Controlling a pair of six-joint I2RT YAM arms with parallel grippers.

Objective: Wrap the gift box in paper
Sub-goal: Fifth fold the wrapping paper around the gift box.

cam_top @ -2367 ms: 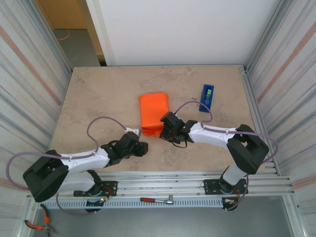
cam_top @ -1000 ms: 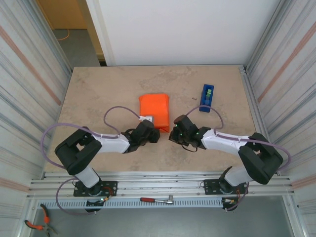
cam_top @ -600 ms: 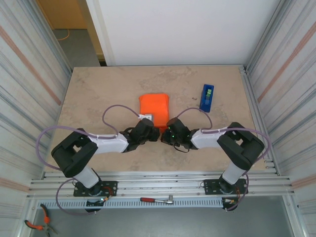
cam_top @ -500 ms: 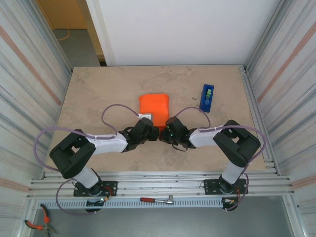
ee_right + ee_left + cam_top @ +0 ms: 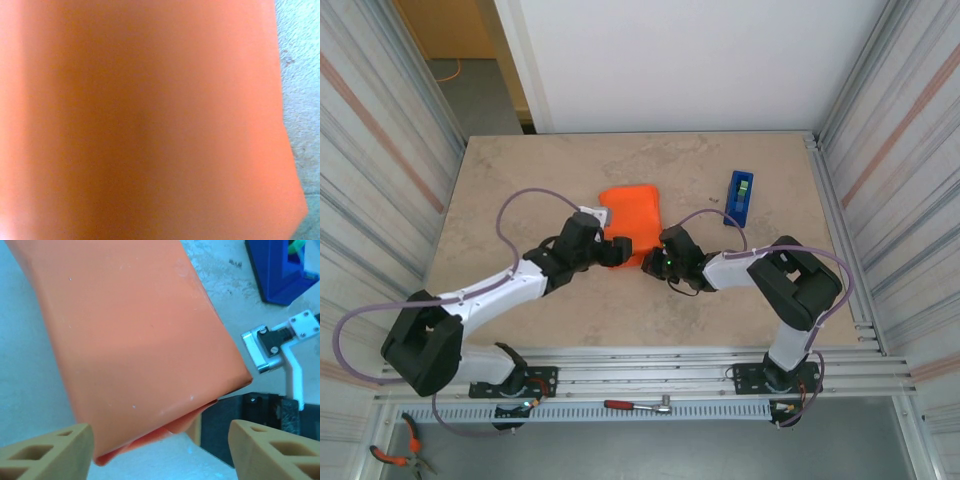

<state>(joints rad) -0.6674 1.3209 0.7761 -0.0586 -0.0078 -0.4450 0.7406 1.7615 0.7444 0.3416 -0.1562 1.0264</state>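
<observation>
The orange paper (image 5: 632,208) lies folded into a flat bundle at mid table; the gift box is hidden inside it. In the left wrist view the paper (image 5: 130,340) has a loose flap hanging open at its near end. My left gripper (image 5: 617,251) sits at the bundle's near left corner, open, and its tan fingers (image 5: 50,452) stand wide apart just short of the paper's edge. My right gripper (image 5: 650,262) is shut and presses in at the near right corner, where its black body (image 5: 260,415) shows. Paper (image 5: 150,125) covers nearly all of the right wrist view, hiding the fingers.
A blue tape dispenser (image 5: 740,196) stands to the right of the bundle, also seen in the left wrist view (image 5: 277,270). The stone-patterned table (image 5: 520,190) is walled by ribbed panels on both sides. Bare tabletop (image 5: 300,75) shows beside the paper.
My left gripper has opened and moved up and forward to the bundle's near left corner. The right gripper has crept up to the near right corner. The bundle has shifted slightly away and turned.
</observation>
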